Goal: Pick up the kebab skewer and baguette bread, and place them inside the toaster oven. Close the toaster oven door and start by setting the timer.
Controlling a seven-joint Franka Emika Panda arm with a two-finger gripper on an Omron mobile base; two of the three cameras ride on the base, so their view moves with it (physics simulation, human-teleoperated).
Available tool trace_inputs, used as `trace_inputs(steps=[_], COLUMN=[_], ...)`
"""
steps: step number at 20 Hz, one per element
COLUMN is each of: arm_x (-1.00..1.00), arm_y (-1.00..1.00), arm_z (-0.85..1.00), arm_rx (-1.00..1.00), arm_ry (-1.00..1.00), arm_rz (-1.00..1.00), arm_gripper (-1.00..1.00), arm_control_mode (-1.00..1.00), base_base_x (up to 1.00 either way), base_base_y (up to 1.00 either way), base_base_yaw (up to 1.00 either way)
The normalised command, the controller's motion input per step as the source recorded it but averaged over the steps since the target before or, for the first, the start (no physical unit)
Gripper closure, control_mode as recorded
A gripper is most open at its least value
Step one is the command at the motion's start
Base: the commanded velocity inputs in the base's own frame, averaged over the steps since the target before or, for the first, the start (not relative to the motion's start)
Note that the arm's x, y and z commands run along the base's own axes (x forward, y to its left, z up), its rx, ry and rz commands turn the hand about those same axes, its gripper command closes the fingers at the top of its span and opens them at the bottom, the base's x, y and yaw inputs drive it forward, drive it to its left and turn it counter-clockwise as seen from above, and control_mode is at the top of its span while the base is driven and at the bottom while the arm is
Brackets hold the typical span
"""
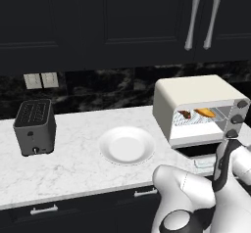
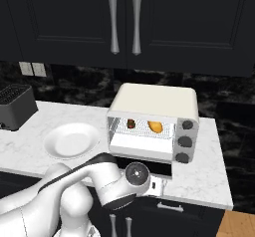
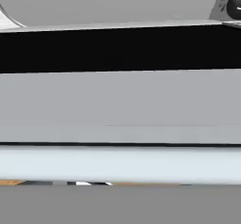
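Note:
The cream-white toaster oven [image 1: 196,97] stands on the right of the counter. Its door [image 1: 198,151] is folded down flat in front. Inside, on the wire rack, the dark kebab skewer [image 1: 185,113] lies to the left of the golden baguette bread [image 1: 206,112]; both also show as skewer [image 2: 131,124] and baguette [image 2: 156,126]. My gripper [image 1: 216,169] hangs low at the front edge of the lowered door, below the dark knobs [image 1: 237,119]. Its fingers are hidden, so I cannot tell how the jaws stand. The hand view sits very close to the door's dark glass [image 3: 117,51] and a grey bar [image 3: 117,105].
A white plate [image 1: 126,145] sits mid-counter, left of the oven. Farther left, by the wall, is a dark grey slot toaster [image 1: 34,127]. Black cabinets with silver handles [image 1: 192,19] hang above. My arm [image 2: 99,178] is folded low along the counter's front edge.

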Motion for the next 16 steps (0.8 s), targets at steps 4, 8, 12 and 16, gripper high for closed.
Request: trace_inputs(steps=[4, 8, 12, 16], arm_x=[0.51, 0.67, 0.78, 0.85], arm_y=[0.0, 0.0, 0.0, 0.04], arm_z=[0.41, 0.37, 0.35, 0.22], arm_rx=[0.05, 0.08, 0.11, 0.12], arm_ry=[0.0, 0.0, 0.0, 0.0], arm_rz=[0.0, 0.0, 0.0, 0.0], arm_gripper=[-1.0, -1.0, -1.0, -1.0], arm_control_mode=[-1.0, -1.0, -1.0, -1.0], base_base_x=[0.0, 0.0, 0.0, 0.0], base_base_y=[0.0, 0.0, 0.0, 0.0], base_base_yaw=[0.0, 0.0, 0.0, 0.0])
